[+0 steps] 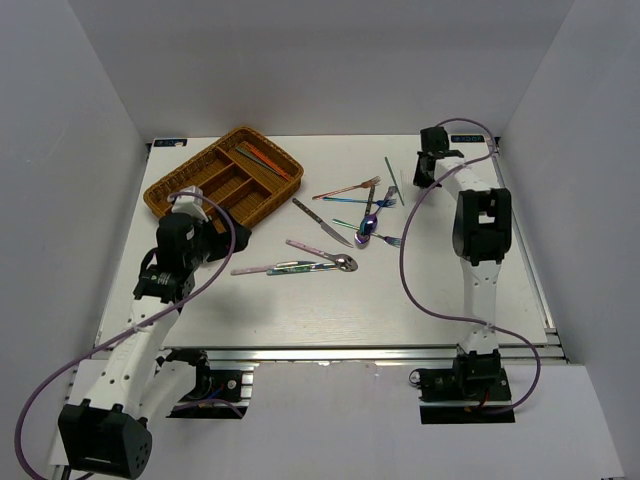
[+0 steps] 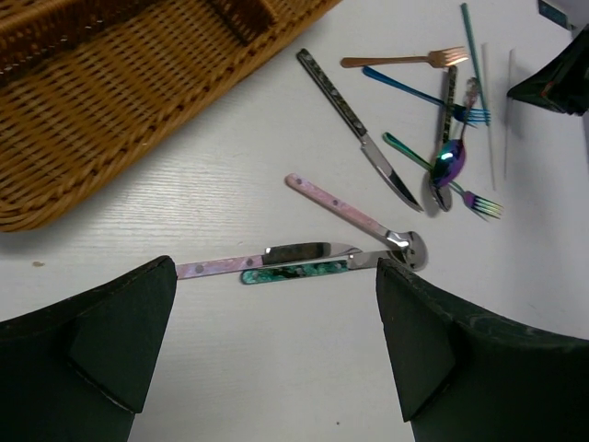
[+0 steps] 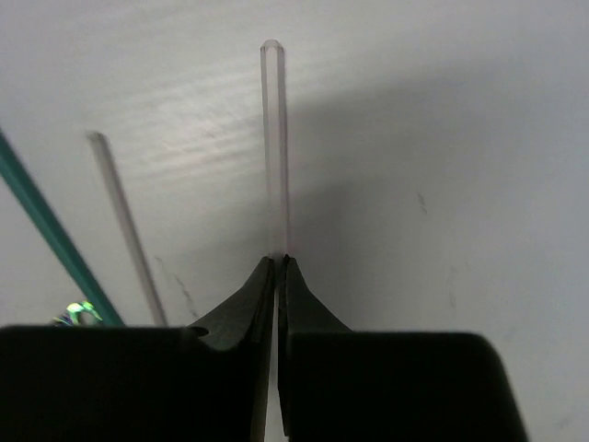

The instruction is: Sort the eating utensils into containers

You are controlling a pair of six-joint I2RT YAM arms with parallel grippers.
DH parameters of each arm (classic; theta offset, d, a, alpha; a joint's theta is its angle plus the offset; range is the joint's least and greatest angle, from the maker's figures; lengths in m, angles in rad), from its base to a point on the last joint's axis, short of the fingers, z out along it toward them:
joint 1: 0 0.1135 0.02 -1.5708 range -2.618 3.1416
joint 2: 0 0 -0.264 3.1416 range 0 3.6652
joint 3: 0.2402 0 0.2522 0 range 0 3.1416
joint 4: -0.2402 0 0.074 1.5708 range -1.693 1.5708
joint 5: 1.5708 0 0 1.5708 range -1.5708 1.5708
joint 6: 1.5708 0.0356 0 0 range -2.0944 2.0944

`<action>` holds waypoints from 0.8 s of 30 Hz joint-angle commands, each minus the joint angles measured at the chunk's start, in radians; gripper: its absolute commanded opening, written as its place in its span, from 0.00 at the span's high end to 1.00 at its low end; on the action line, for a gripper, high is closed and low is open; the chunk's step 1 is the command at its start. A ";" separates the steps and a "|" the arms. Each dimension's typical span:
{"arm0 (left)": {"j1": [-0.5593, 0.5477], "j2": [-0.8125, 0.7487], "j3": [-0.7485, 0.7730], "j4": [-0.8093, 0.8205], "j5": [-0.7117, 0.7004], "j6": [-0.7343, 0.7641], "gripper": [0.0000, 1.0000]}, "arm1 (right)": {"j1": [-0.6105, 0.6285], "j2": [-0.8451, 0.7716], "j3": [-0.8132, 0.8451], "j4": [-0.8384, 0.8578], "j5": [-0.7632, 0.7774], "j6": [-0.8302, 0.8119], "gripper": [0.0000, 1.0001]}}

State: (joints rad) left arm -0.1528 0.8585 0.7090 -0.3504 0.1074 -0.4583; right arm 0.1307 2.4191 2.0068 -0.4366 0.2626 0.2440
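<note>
Neighbours flank the clear chopstick (image 3: pixel 273 138) pinched in the right gripper (image 3: pixel 277 262): another clear stick (image 3: pixel 126 221), a green chopstick (image 3: pixel 55 230); left gripper (image 2: pixel 274 276) gapes.

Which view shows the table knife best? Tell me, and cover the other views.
Left wrist: the knife lies whole and close, dark patterned handle and silver blade distinct. Top external shows it small; right wrist misses it.

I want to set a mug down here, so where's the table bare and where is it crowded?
Bare: the near strip of table between the pink and green handles and the arm bases; also the far edge between wicker tray and right claw, shut on a clear chopstick. Crowded: the fork-and-spoon pile mid-table.
</note>
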 commanded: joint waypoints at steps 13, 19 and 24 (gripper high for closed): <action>-0.007 -0.039 -0.014 0.096 0.176 -0.138 0.02 | -0.059 -0.103 -0.302 -0.081 -0.060 0.012 0.78; -0.008 -0.030 0.007 0.170 0.224 -0.206 0.02 | -0.059 -0.242 -0.486 0.004 -0.083 0.055 1.00; -0.045 0.036 -0.069 0.514 0.388 -0.437 0.02 | -0.059 -0.550 -0.704 0.166 -0.180 0.081 1.00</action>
State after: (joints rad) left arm -0.1719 0.8654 0.6781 -0.0719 0.3798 -0.7383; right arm 0.0673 2.0327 1.4052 -0.3023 0.1593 0.2909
